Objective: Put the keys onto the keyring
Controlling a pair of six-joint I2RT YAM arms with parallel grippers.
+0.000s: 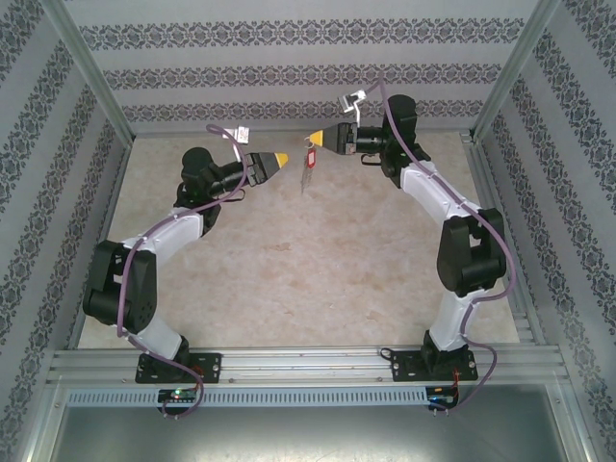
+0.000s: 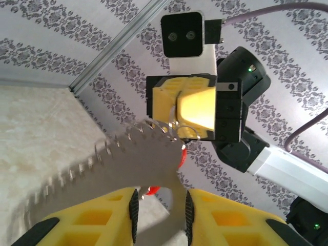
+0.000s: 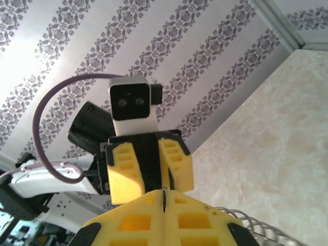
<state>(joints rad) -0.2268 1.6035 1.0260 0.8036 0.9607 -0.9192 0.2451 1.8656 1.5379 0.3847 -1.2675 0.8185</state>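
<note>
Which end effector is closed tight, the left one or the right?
The right end effector: its yellow fingers meet with no gap, pinching the keyring. The left end effector has a gap between its fingers.

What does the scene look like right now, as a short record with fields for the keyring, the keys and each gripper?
keyring: held up off the table, in the air between the two arms
right gripper: shut on the keyring's upper end
left gripper: open, its tips a little short of the keyring
keys: red tag beside the keyring, close to the right gripper; the key is too small to make out, and I cannot tell if it is threaded on
</note>
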